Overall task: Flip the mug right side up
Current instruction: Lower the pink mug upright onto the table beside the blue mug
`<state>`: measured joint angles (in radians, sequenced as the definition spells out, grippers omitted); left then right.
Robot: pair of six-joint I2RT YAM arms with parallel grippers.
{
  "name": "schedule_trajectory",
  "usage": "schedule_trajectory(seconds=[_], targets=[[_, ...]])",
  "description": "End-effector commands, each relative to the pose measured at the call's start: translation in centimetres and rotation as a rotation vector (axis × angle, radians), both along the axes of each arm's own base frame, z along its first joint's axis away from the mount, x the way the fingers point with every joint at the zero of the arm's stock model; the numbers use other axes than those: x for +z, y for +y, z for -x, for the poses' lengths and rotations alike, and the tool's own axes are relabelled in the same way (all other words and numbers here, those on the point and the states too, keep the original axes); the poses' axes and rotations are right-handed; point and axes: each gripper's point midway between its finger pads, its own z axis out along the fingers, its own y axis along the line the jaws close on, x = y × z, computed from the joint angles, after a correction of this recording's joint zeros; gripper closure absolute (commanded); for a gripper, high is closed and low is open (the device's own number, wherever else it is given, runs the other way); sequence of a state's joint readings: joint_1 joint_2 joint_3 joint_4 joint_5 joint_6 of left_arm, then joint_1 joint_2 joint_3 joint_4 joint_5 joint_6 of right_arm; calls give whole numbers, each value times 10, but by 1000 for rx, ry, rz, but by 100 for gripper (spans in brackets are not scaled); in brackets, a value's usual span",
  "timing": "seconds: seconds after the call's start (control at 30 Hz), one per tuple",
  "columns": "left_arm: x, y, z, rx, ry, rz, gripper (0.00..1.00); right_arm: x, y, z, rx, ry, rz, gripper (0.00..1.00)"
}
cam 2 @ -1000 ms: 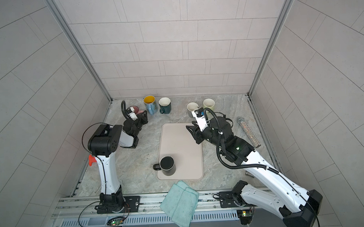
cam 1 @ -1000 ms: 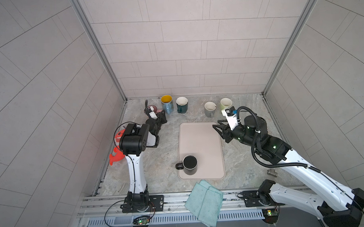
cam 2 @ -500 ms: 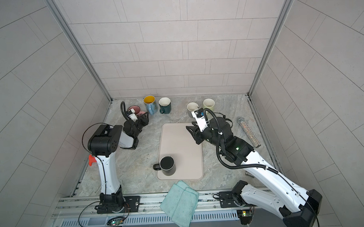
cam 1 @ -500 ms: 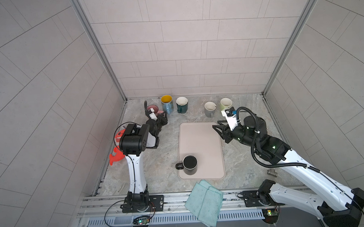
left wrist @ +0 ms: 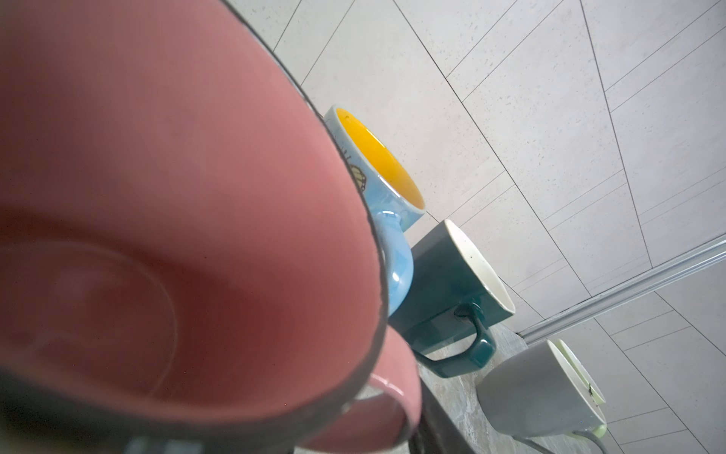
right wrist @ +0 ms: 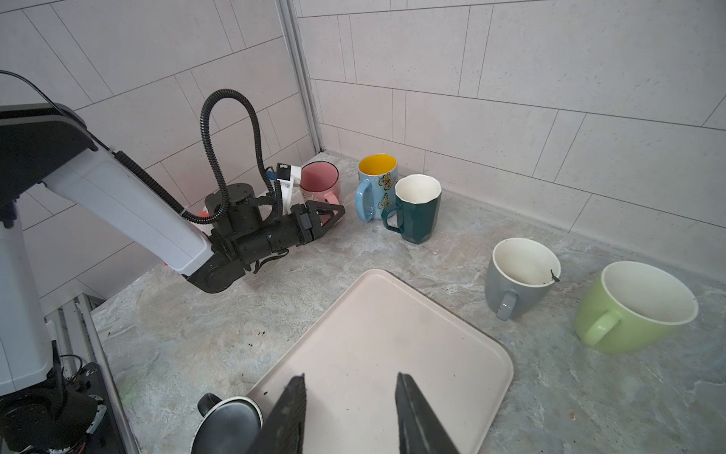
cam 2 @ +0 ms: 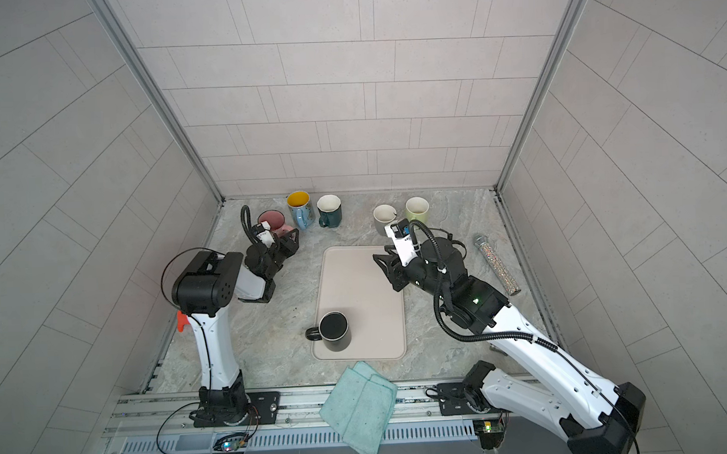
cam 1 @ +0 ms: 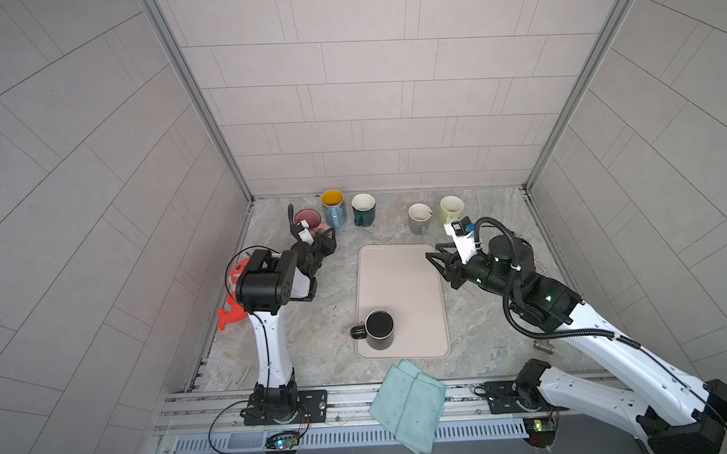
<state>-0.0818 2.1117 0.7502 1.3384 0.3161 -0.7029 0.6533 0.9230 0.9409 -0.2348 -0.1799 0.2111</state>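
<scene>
A pink mug [cam 1: 307, 217] [cam 2: 271, 218] stands mouth up at the back left, and its inside fills the left wrist view [left wrist: 157, 236]. My left gripper [cam 1: 325, 242] [right wrist: 326, 214] is at its handle [left wrist: 396, 397], fingers apart. A black mug [cam 1: 380, 329] [cam 2: 334, 331] stands on the beige tray [cam 1: 397, 276]. Its upward face [right wrist: 226, 420] looks like a flat dark disc with a pale ring, as if bottom up. My right gripper [cam 1: 432, 250] [right wrist: 351, 375] hangs open over the tray's far right corner, with nothing between its fingers.
A blue mug with a yellow inside [cam 1: 333, 208], a teal mug [cam 1: 363, 209], a grey mug [cam 1: 419, 217] and a green mug [cam 1: 451, 208] stand upright along the back wall. A teal cloth [cam 1: 409, 405] overhangs the front edge. A glitter tube [cam 2: 496, 265] lies at the right.
My left gripper's fingers have spread apart at the pink mug's handle. The right arm and the black mug have not moved.
</scene>
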Motion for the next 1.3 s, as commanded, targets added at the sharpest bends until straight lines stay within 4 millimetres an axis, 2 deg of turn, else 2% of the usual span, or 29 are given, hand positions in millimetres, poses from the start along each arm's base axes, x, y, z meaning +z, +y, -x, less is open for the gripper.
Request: schedule_trajectory(seconds=[0.0,0.37,0.77,1.27], targets=[[-1,-8,12,-37,22,2,52,11,-2,3,1,-29,-38,61],[-1,-6,16,-27,28,9,51,11,-1,3,2,-30,-53,61],[30,-2,13,-5,-38,11,51,11,1,1,5,-21,-54,61],[27,-2,19,-10,-27,11,51,11,1,2,6,-21,-56,61]])
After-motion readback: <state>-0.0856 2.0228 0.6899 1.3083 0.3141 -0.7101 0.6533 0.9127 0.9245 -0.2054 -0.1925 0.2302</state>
